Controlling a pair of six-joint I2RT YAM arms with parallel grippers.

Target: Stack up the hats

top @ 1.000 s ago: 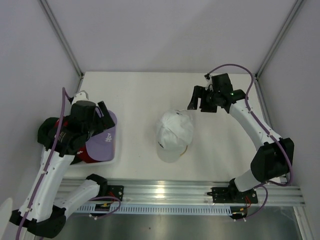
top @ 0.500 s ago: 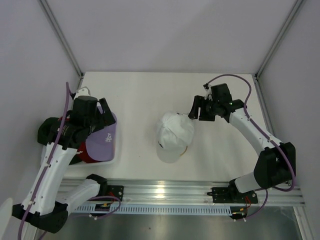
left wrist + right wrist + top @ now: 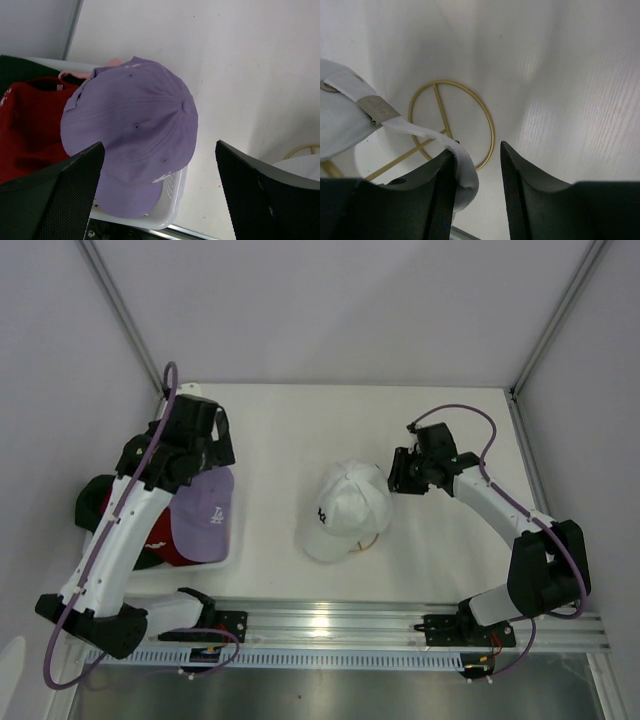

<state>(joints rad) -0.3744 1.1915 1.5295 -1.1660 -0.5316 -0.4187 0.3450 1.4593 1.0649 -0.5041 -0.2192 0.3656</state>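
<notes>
A white cap with a dark logo (image 3: 346, 508) sits mid-table on a thin gold wire stand (image 3: 490, 131). My right gripper (image 3: 400, 472) is at its back edge, jaws part shut. The cap's white back strap (image 3: 420, 131) lies between the jaws against the left finger. A lavender cap (image 3: 205, 515) tops a pile in the white tray (image 3: 225, 558), over a red cap (image 3: 165, 545) and a dark cap (image 3: 90, 502). A pink edge (image 3: 112, 62) peeks out behind. My left gripper (image 3: 222, 445) hovers above the pile, open and empty.
The tray stands at the table's left edge. Metal frame posts rise at the far corners, and white walls close in the sides. The aluminium rail with the arm bases runs along the near edge. The gold stand (image 3: 305, 150) also shows in the left wrist view.
My right gripper came down to the white cap's back, and the cap turned roughly in place. My left arm rose and drew back from the lavender cap.
</notes>
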